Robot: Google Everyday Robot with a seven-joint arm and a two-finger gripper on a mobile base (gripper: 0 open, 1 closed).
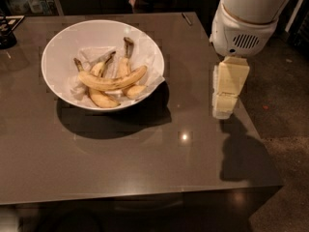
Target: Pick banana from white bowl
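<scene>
Banana (pixel 113 81) lay across shorter bananas (pixel 102 99) in the white bowl (pixel 63 42) at upper left, well apart from the gripper (pixel 224 111), which hung at centre right over the table (pixel 145 163) edge; whether it was parted or closed could not be told.

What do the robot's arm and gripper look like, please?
The arm is a bulky, smooth white shell with a slotted vent grille and tan seam. The gripper, by the right edge of the dark table, is blocky, cream-coloured and stepped. No cables or markings show.
</scene>
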